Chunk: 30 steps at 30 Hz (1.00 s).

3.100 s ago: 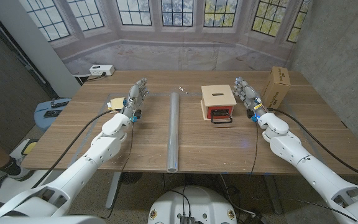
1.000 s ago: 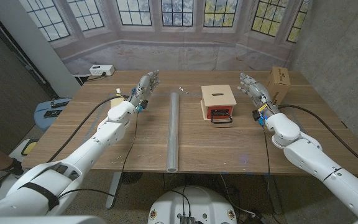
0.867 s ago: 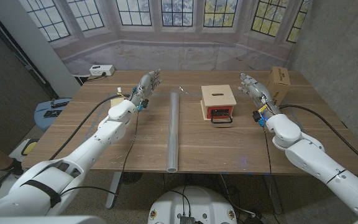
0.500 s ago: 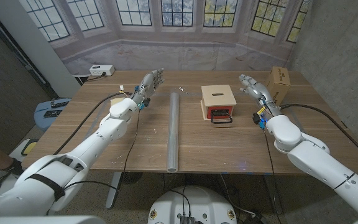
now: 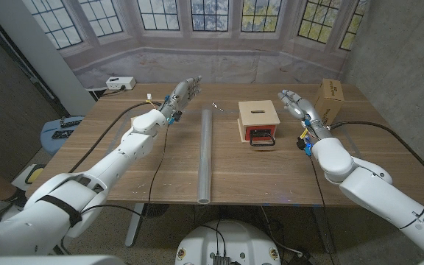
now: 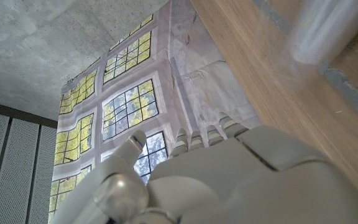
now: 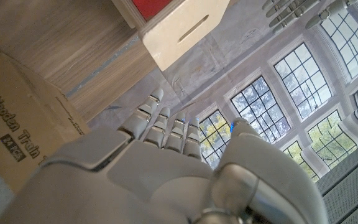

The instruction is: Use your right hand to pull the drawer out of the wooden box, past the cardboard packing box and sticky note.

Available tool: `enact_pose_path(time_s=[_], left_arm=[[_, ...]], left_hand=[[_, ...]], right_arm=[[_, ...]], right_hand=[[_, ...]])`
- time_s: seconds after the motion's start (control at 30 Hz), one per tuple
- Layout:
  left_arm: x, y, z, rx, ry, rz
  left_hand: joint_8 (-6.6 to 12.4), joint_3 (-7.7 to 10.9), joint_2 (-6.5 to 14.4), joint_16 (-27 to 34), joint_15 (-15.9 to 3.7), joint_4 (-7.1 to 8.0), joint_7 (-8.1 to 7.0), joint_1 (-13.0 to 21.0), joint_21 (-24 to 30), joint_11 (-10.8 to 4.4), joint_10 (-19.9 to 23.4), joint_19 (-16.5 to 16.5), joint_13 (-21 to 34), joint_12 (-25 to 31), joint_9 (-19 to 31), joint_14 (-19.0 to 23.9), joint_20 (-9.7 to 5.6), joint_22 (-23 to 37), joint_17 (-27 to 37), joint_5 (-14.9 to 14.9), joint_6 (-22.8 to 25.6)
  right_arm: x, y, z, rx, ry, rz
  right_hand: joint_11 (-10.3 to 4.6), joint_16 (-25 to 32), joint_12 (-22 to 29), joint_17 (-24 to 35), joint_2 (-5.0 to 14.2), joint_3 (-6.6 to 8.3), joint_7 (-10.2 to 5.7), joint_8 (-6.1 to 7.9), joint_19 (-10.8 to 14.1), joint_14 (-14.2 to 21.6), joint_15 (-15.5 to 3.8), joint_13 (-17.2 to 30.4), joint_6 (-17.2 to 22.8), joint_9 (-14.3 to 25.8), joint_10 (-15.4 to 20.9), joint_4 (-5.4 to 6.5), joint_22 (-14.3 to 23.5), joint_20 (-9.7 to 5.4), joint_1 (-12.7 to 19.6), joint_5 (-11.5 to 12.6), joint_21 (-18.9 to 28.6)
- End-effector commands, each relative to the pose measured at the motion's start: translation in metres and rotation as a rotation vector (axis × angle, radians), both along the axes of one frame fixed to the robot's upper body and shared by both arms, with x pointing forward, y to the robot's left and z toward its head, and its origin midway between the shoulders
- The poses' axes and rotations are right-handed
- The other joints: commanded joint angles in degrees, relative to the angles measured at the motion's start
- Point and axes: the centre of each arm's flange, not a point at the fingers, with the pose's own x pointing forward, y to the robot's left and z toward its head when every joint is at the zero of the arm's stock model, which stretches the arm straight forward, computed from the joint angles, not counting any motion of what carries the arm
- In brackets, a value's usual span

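A pale wooden box [image 5: 258, 113] with a red drawer [image 5: 260, 133], a brown cardboard packing box [image 5: 328, 100], a grey tube [image 5: 205, 155].

Glossy white rounded-shell arms, black cables alongside; pale grey segmented left hand [image 5: 183, 91] and right hand [image 5: 295, 102], blue-lit wrists.

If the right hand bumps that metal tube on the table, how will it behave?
The tube is a long smooth cylinder lying flat on the table, so it would likely roll sideways from a light bump. It looks rigid, probably metal, so it should not flex. Its shiny surface suggests that it may slip in the fingers. The right hand is well off, beyond the box.
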Motion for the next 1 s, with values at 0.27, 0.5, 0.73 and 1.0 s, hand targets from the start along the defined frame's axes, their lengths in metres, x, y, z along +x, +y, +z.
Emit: enact_pose_path(time_s=[0.27,0.5,0.73,1.0], left_arm=[[-0.005,-0.032,0.023,0.121,-0.066,-0.069],[-0.006,-0.037,0.029,0.167,-0.086,-0.081],[-0.007,-0.041,0.034,0.199,-0.108,-0.094],[-0.006,-0.049,0.046,0.248,-0.145,-0.109]], left_hand=[[-0.1,0.31,0.33,0.02,-0.28,-0.57,0.1,0.83,0.01,-0.11,0.53,0.16,0.19,0.08,0.19,0.34,0.27,0.21,0.05,0.31,-0.02],[-0.09,0.29,0.34,0.0,-0.35,-0.76,0.08,1.01,0.02,-0.07,0.59,0.25,0.19,0.05,0.19,0.38,0.21,0.21,0.04,0.32,0.01],[-0.08,0.26,0.37,0.0,-0.37,-0.91,0.08,1.17,0.02,-0.13,0.69,0.3,0.19,0.05,0.19,0.42,0.17,0.21,0.04,0.33,0.04],[-0.06,0.19,0.39,-0.02,-0.36,-1.04,0.04,1.31,0.0,-0.21,0.77,0.3,0.2,0.04,0.2,0.42,0.16,0.21,0.05,0.32,0.11]], right_arm=[[-0.041,0.035,0.001,-0.169,0.044,-0.103],[-0.047,0.046,0.002,-0.242,0.068,-0.146],[-0.054,0.06,0.002,-0.322,0.089,-0.189],[-0.062,0.068,0.002,-0.385,0.108,-0.22]], right_hand=[[-0.13,0.51,-0.19,0.05,-0.21,0.21,-0.3,-0.01,-0.99,-0.46,-4.16,0.28,-0.02,0.23,-0.54,-0.38,0.15,-2.75,-0.59,-0.17,-0.15],[-0.06,0.49,-0.27,0.03,-0.36,0.13,-0.22,-0.07,-1.05,-0.53,-4.11,0.27,-0.23,0.22,-0.87,-0.44,0.15,-2.66,-0.88,-0.19,-0.1],[0.08,0.4,-0.23,-0.04,-0.43,0.17,-0.01,-0.1,-1.15,-0.69,-4.12,0.25,-0.36,0.21,-0.93,-0.67,0.14,-2.61,-0.89,-0.17,-0.07],[0.07,0.46,-0.16,-0.13,-0.48,0.2,0.05,-0.02,-2.25,-0.53,-4.04,0.23,-0.22,0.2,-0.86,-0.98,0.13,-2.42,-0.91,-0.18,-0.4]])
